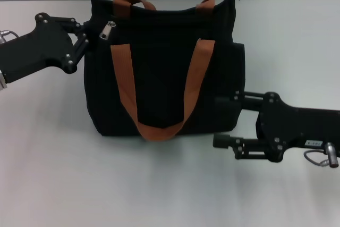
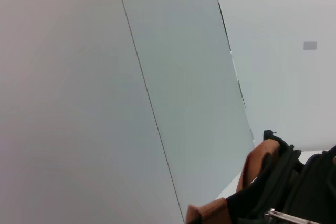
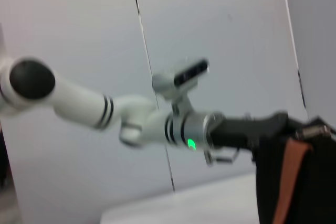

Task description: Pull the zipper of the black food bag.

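Stood upright on the white table (image 1: 48, 174): the black food bag (image 1: 159, 86), orange strap (image 1: 159, 126) drooping down its front. Hid the left gripper (image 1: 89, 38) tips against the bag's upper left corner; jaws were together. Hung just beside those tips: the zipper (image 1: 108, 30), silver tab slanting down-left along its length. Reached to the bag's lower right side: the right gripper (image 1: 222, 120), jaws spread wide, upper finger in front of the bag, lower finger clear of it.

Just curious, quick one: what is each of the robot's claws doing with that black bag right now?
Left gripper: at the black food bag by the zipper; jaws closed.
Right gripper: open, one finger in front of the bag, holding nothing.
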Robot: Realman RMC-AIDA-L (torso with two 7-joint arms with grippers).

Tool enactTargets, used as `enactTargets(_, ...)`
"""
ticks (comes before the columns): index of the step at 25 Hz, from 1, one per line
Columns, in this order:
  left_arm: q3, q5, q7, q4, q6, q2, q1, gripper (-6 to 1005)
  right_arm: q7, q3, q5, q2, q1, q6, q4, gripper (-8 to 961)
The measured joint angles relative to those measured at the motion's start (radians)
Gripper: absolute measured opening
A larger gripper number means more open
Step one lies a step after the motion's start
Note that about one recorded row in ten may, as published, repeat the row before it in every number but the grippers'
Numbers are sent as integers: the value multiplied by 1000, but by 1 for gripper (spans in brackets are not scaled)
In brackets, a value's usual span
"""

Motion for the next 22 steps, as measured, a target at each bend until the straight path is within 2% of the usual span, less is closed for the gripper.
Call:
enactTargets(6,0,-2,22,4,4,-9,7,27,121,0,86,-1,28,-29,20,738)
enactTargets(13,0,-14,19,0,16,-9,9,28,391,0,155,-5,106,-44,-10,735)
enactTargets(14,0,-15,18,0,16,-9,9,28,479,0,172,-5,136,-40,-35,735)
enactTargets(15,0,-15,18,0,16,-9,9,28,479,0,172,-5,136,-40,-35,734)
enactTargets(22,0,-16,21,-8,17,-9,9,28,794,-27,158,-8,255,91,-129,732)
